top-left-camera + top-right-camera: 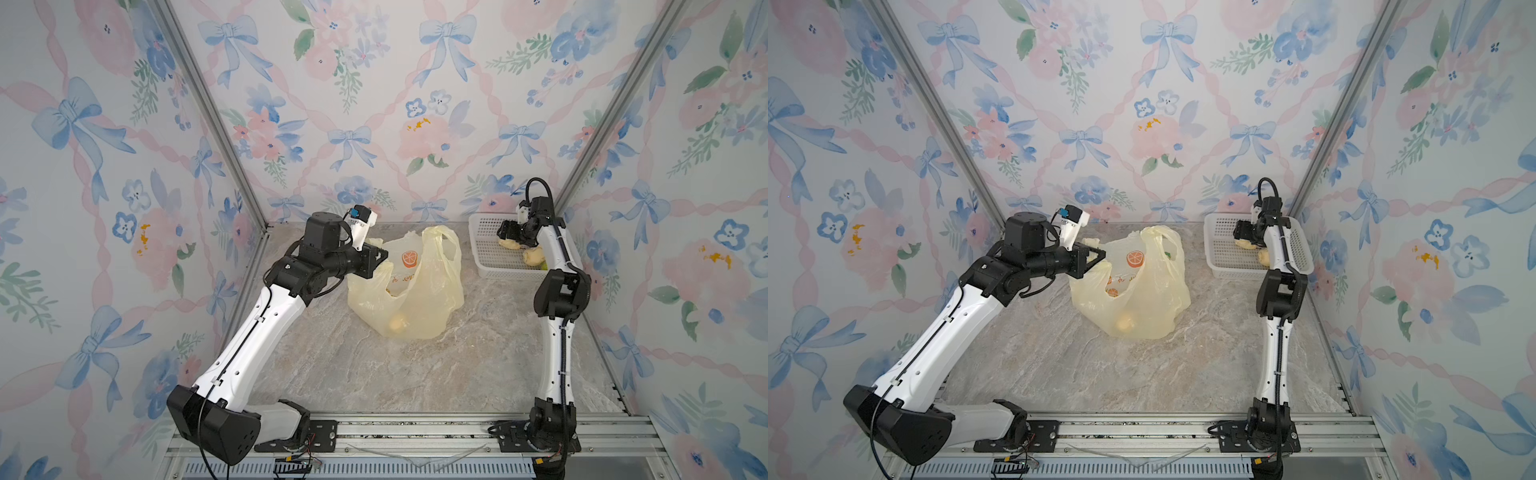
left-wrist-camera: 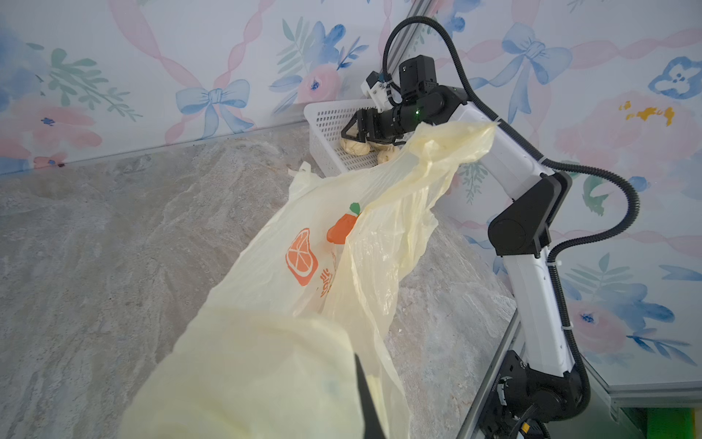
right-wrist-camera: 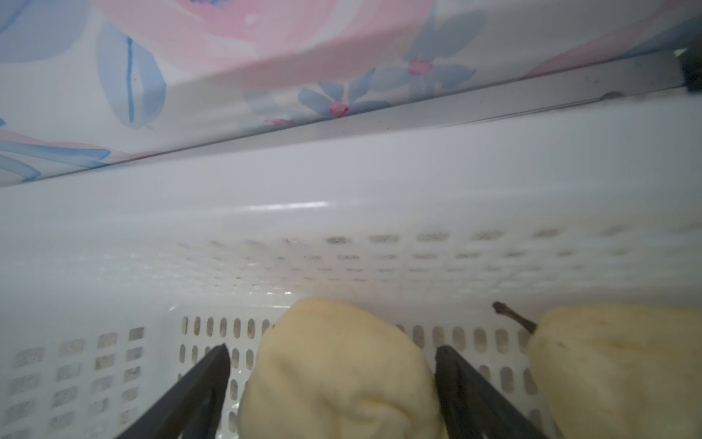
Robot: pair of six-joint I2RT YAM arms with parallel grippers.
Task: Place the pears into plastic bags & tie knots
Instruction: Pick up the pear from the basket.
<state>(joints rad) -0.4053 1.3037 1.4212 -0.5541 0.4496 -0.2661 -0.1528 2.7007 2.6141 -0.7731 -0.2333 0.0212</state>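
Light bright, even, diffuse; shadows weak, soft under plastic bag in both top views. Left wrist view: bag part nearest lens blurred. Right wrist view: basket wall out of focus, small glare stripe on it.

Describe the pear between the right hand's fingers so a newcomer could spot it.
Look to the far right corner of the table, where a white perforated basket sits. Among the cream fruits in it, the pear sits between the open right hand's fingers; the neighbouring pear lies outside them, its dark stem showing.
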